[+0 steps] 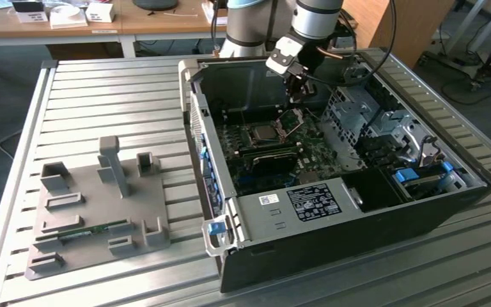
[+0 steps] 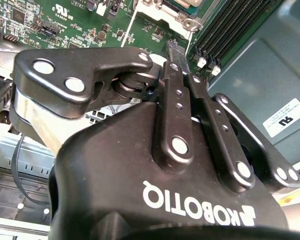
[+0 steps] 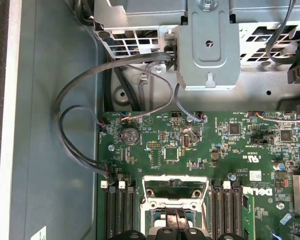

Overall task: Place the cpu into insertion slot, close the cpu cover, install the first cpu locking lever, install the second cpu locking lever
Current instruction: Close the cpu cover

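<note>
Exterior view: the grey-and-black robot arm comes down from the far edge of the slatted metal table (image 1: 100, 96) and bends steeply into the open grey computer case (image 1: 357, 236). Its black two-finger gripper (image 1: 299, 101) points downward over the green motherboard (image 1: 314, 153).

The gripper hangs just above the thin silvery hinged cpu cover (image 1: 293, 121), which stands tilted up and open on the side of the socket towards the exterior view's right. The square silver-rimmed insertion slot (image 1: 245, 131) lies beside it, and the pale silvery square cpu (image 1: 263, 133) appears to sit flat in its centre.

Room is tight. The perforated metal drive cage (image 1: 357, 112) stands close on the exterior view's right, the case's back wall (image 1: 237, 83) rises close behind, and the long black memory slots (image 3: 120, 210) flank the socket. Thin grey cables (image 3: 65, 125) loop along the case floor, clear of the socket.

In the second wrist view the gripper (image 2: 174, 47) has its fingers (image 2: 171, 50) drawn together at the tips. Nothing is pinched between them. The first wrist view shows the fingertips (image 3: 172, 220) just over the socket frame (image 3: 175, 180).

A grey moulded fixture tray (image 1: 100, 204) rests on the table, well apart from the case.
</note>
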